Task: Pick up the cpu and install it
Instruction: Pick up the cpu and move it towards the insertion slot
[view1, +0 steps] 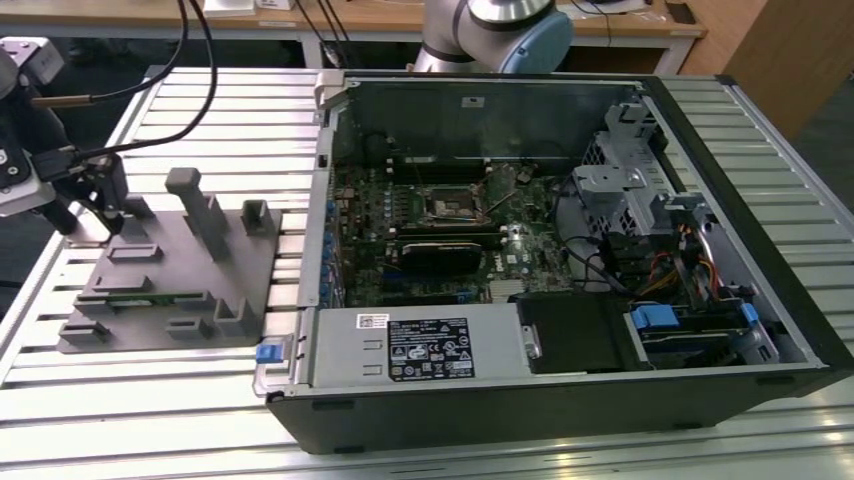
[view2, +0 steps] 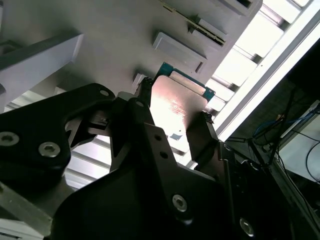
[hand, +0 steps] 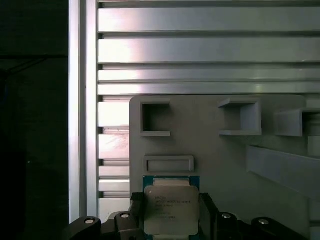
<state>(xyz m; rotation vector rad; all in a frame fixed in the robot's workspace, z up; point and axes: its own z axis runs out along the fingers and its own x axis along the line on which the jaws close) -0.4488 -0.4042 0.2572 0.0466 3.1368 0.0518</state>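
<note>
Jaws stand closed to the width of the cpu (hand: 170, 209), one black finger (hand: 207, 212) against each of two opposite edges, so the chip sits between them with its pale metal top facing the first wrist view. In the second wrist view the cpu (view2: 176, 107) shows a strip of green board along the edge farthest from the jaws' base. Just under the jaws lies the grey fixture plate (view1: 174, 290) with its raised pockets and posts, resting on the slatted bench (view1: 187, 110). The chip has cleared its seat on the plate.

The grip looks to be the weak point: only thin edges are held, and little finger surface bears on them, so a jolt could let the chip pivot or slide out. A small rectangular pocket wall (hand: 168, 164) stands just beyond the jaws, and a low or skewed lift could clip the chip against it and twist it in the hold.

Well apart from the jaws, inside the open computer case (view1: 747, 210), is the dark socket frame (view1: 447, 205). Any tilt picked up here would likely carry over there, where a crooked seating could damage the contacts. Case walls and loose cables (view1: 667, 270) crowd that side too.
</note>
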